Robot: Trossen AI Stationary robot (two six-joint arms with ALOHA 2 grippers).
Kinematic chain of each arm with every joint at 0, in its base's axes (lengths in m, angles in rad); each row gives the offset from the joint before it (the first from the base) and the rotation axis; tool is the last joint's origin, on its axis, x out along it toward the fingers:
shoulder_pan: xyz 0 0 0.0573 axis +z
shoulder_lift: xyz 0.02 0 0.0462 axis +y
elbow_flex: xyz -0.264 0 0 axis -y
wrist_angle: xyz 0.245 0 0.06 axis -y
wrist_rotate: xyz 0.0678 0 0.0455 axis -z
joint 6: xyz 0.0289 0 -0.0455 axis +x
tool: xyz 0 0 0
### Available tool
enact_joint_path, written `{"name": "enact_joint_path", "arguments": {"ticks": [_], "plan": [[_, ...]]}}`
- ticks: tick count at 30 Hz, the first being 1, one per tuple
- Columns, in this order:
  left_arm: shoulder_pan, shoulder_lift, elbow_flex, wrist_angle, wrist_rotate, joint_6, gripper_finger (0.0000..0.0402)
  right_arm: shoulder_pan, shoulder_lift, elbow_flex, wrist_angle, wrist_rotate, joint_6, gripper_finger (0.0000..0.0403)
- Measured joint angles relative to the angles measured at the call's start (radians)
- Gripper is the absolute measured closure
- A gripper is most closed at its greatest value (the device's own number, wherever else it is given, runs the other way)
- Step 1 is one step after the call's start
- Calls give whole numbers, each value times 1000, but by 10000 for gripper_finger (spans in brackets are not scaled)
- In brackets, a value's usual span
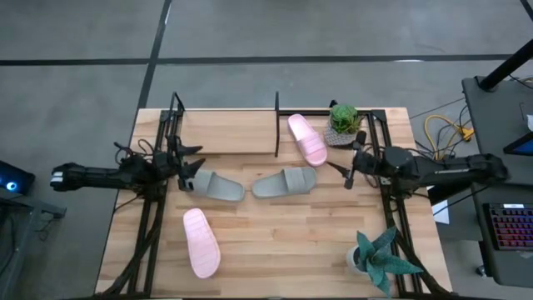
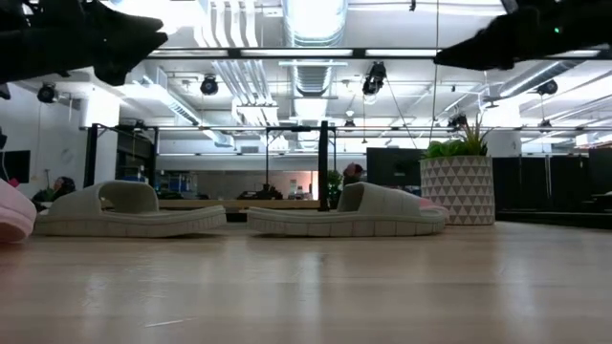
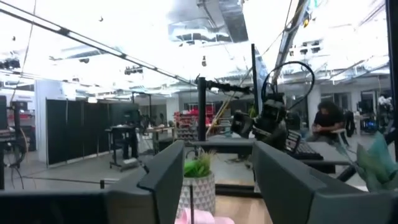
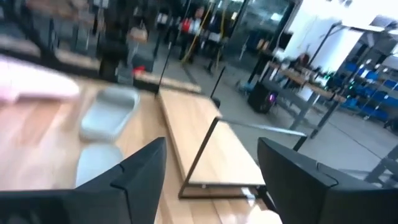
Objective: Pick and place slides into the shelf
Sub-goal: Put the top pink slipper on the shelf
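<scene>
Two grey-green slides (image 1: 218,187) (image 1: 285,182) lie sole-down, heel to heel, in the middle of the table. One pink slide (image 1: 201,242) lies near the front left. The other pink slide (image 1: 307,138) lies at the far side, just right of the shelf's middle upright; whether it rests on the shelf board I cannot tell. The shelf (image 1: 229,133) stands along the far edge. My left gripper (image 1: 191,169) (image 3: 221,186) hovers open beside the left grey-green slide. My right gripper (image 1: 350,162) (image 4: 217,180) hovers open to the right of the other one. Both are raised off the table (image 2: 306,287).
A potted plant in a white patterned pot (image 1: 343,123) stands at the far right, next to the pink slide. A second plant (image 1: 379,258) stands at the near right corner. Black frame rails (image 1: 150,225) run along both table sides. A person (image 3: 326,121) sits in the room beyond.
</scene>
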Motion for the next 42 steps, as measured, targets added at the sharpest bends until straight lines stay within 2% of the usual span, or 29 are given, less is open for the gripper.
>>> {"name": "enact_joint_path", "arguments": {"ticks": [9,11,14,17,20,37,42], "plan": [[0,27,0,6,1,-1,224,0,320,244,-204,7,-127,171],[0,24,0,7,1,-1,224,0,389,289,-260,54,-95,174],[0,25,0,7,1,0,224,0,485,335,-328,177,-52,178],[0,24,0,4,1,6,224,-1,572,346,-345,276,-63,178],[0,18,0,7,1,20,224,-6,648,347,-345,306,-96,178],[0,12,0,4,1,73,223,-84,880,341,-359,317,-27,179],[0,13,0,5,1,74,223,-114,943,341,-359,446,-23,179]]}}
